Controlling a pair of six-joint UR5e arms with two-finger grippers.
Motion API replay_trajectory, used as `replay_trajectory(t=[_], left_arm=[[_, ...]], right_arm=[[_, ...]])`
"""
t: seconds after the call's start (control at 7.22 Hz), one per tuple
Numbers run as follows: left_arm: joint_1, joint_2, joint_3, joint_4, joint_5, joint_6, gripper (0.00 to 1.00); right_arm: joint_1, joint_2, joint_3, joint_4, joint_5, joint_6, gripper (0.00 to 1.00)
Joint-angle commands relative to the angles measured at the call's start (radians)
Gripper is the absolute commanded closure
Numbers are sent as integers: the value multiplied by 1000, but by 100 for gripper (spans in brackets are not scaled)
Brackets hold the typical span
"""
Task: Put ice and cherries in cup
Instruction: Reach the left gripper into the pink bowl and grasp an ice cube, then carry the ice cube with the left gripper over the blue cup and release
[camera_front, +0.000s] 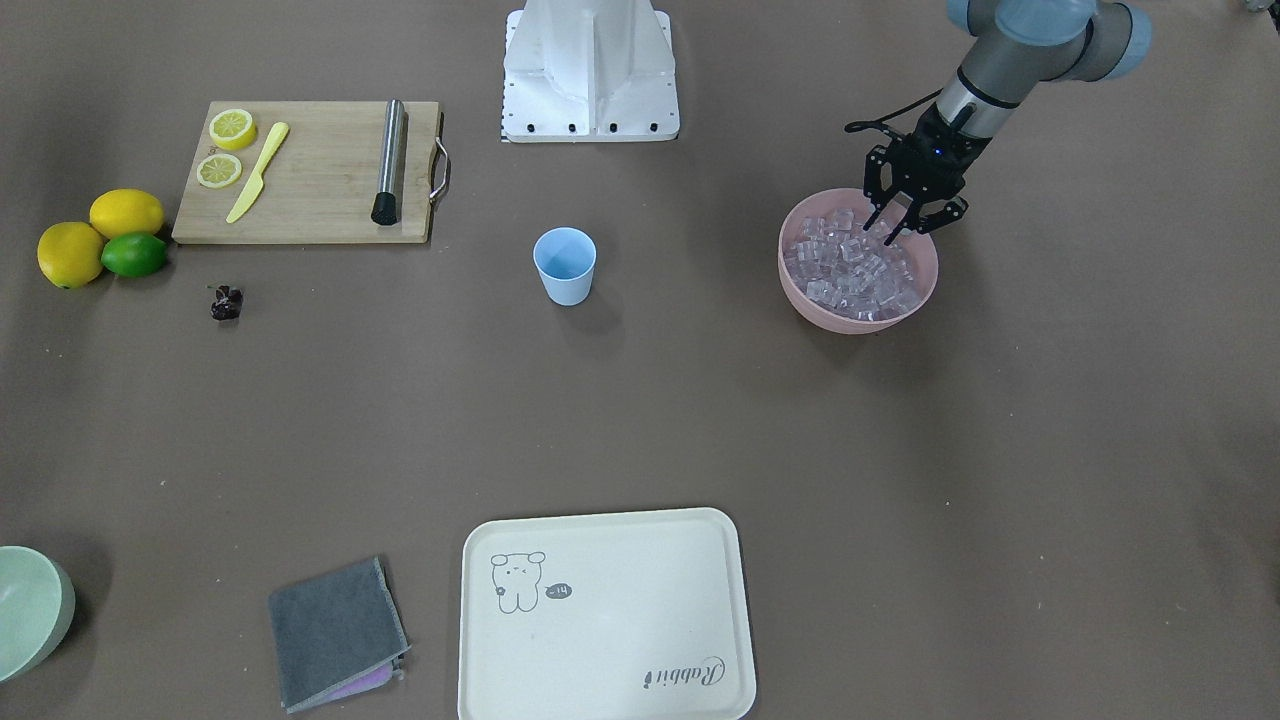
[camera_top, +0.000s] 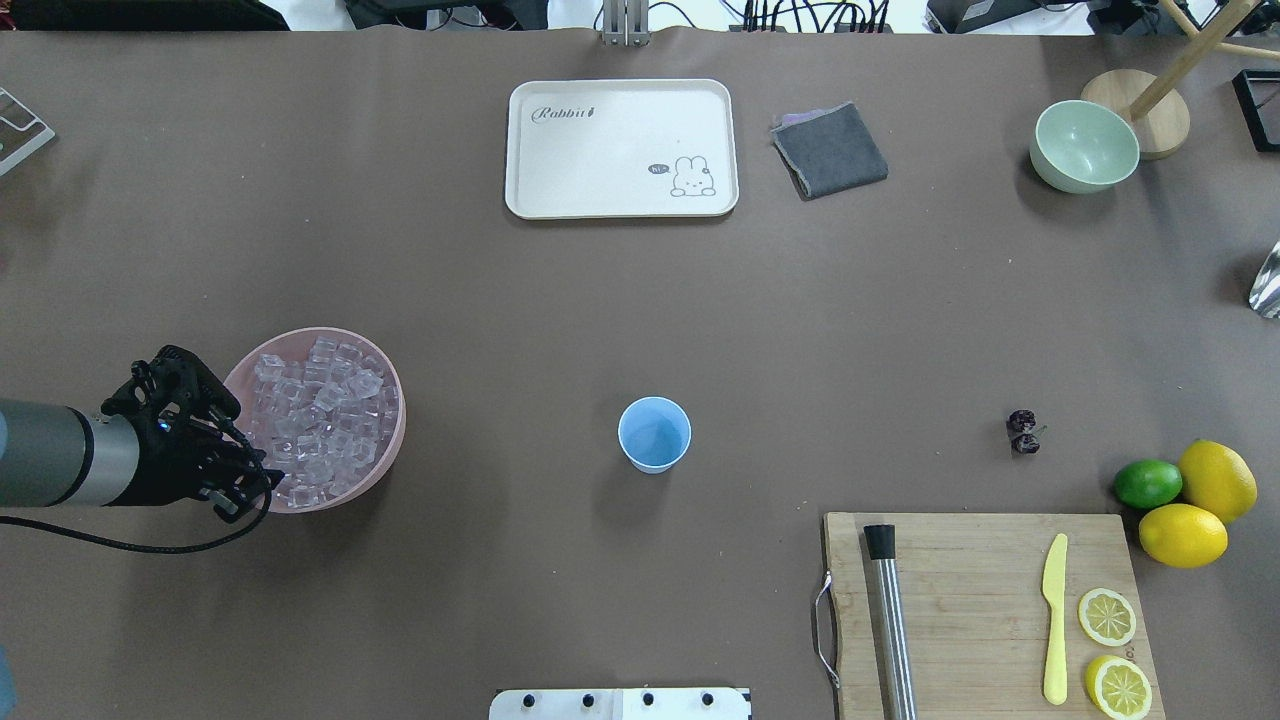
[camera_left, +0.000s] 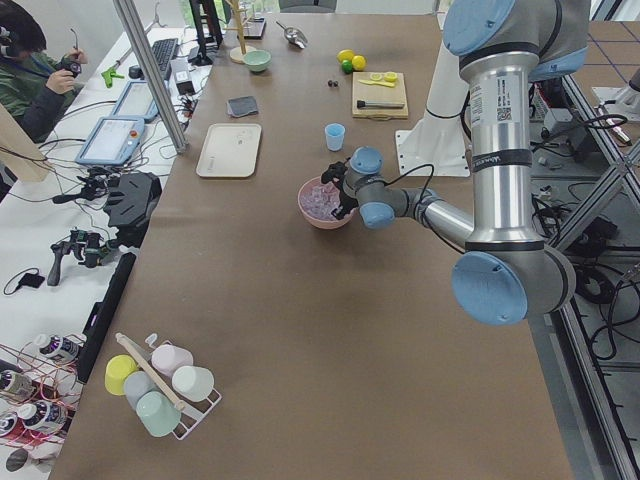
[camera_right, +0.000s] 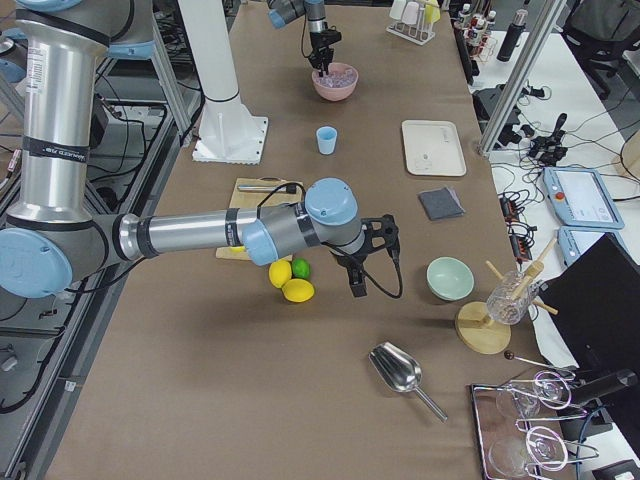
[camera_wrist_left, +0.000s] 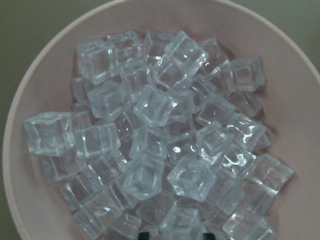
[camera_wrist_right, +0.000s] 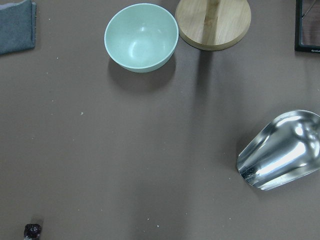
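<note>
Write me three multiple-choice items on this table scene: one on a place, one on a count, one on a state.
1. The left tool is above:
A the cutting board
B the pink bowl of ice
C the grey cloth

2. Whole lemons next to the lime:
A one
B two
C four

3. The cup is:
A upright and empty
B tipped on its side
C full of fruit

Answers:
1 B: in the front-facing view the tool hangs over the clear cubes inside the bowl's rim.
2 B: two uncut yellow fruits lie next to the green one; the others on the board are slices.
3 A: the overhead view looks straight into its mouth and shows only bare blue inside.
</note>
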Motion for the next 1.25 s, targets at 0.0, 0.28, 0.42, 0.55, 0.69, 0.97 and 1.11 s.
replay_trajectory(t=[0.0, 0.28, 0.42, 0.55, 0.69, 0.97, 1.11], left_arm=[[-3, 0, -2, -1, 1, 0, 79], [-17, 0, -9, -2, -3, 0, 100], [-24, 0, -24, -2, -10, -5, 100], [-27, -14, -32, -4, -22, -16, 100], [-32, -49, -26, -4, -66, -20, 100], [-47, -188, 11, -1, -72, -241, 100], [-47, -290, 52, 1, -71, -355, 100]], right_arm=[[0, 0, 0, 0, 0, 0, 0], [0, 0, -2, 0, 0, -2, 0], [0, 0, -2, 0, -1, -2, 0], [0, 0, -2, 0, 0, -2, 0], [0, 0, -2, 0, -1, -2, 0], [0, 0, -2, 2, -1, -2, 0], [0, 0, -2, 2, -1, -2, 0]])
